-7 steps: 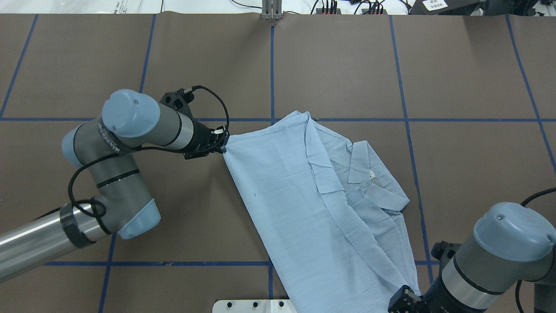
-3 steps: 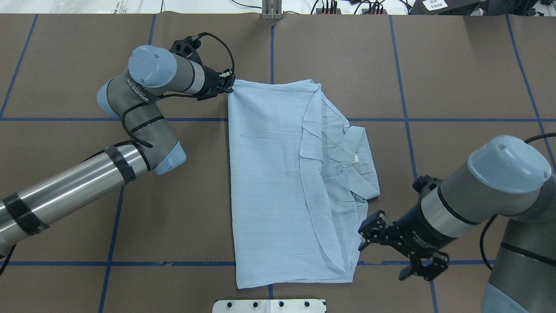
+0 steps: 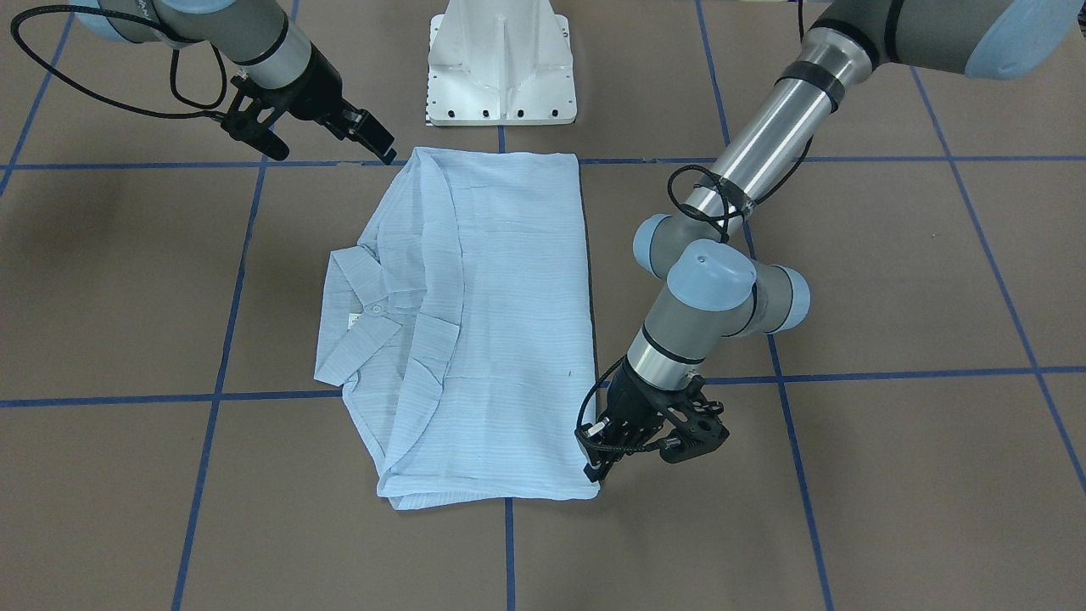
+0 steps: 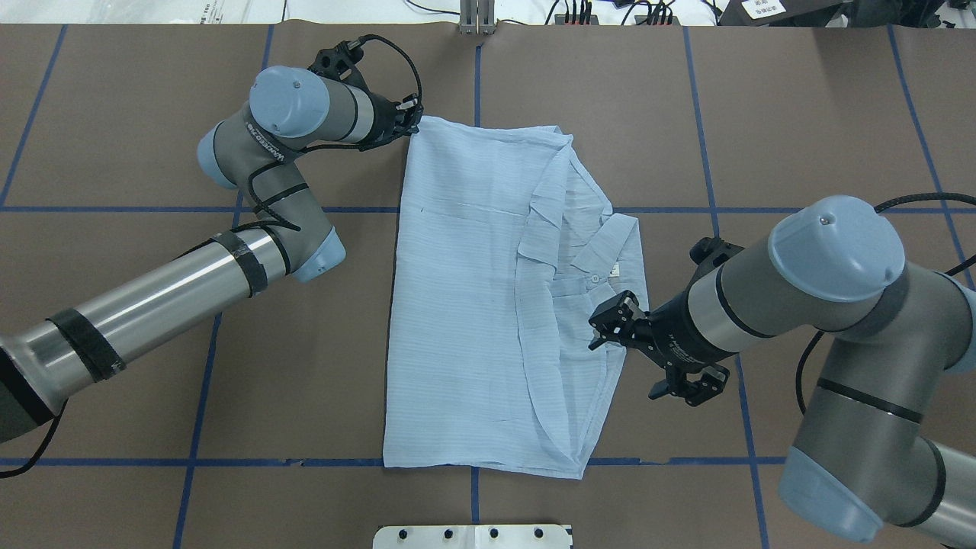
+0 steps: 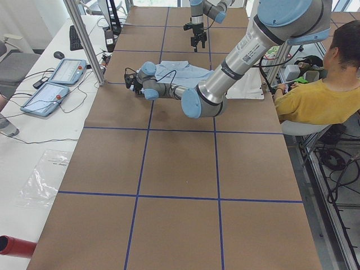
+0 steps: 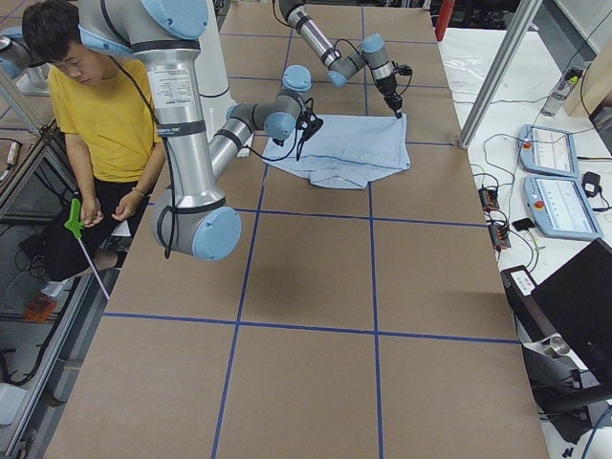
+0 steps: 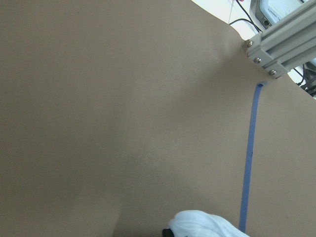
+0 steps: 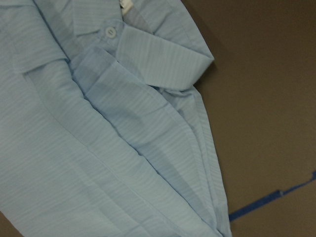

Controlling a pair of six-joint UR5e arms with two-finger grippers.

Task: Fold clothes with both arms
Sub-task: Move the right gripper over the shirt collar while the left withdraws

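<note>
- Overhead exterior count: 1 shirt [image 4: 465,305], 2 arms, 2 end effectors, 1 white pedestal base [image 4: 473,536] at the near table edge. The side views add 1 seated person [image 5: 315,95] in a yellow top beside the robot.
- Shirt: light blue w/ fine stripes, thin fabric, folded lengthwise into a long rectangle. It lies flat mid-table [image 4: 801,114] and is slightly creased.
- The collar [image 4: 618,244] sticks out on the robot's right side, w/ a small white button [image 4: 595,277] and a white neck label [image 4: 614,268] showing. A loose front panel overlaps along that same side.
- Left end effector [image 4: 414,122]: closed, pinching the shirt's far-left corner down near the table. The left wrist cam shows a bunched bit of pale cloth at the frame bottom.
- Left arm [image 4: 152,297] comes in low from the left, elbow bent. It runs beside the shirt's left edge, apart from it.
- Right end effector [image 4: 602,328]: jaws apart, gripping nothing, raised over the shirt's right edge just below the collar. The right wrist cam looks down on the collar, button and panel edges.
- Right arm [image 4: 831,259] bends in from the right, and its wrist hides a small strip of the shirt's edge in the overhead exterior view.
- Table is brown w/ blue tape lines [image 4: 717,210] in a grid, and the shirt lies across two of them.
- Also around: an aluminium post [image 4: 477,19] at the far edge, and control tablets [image 5: 56,84] on the white side bench.
</note>
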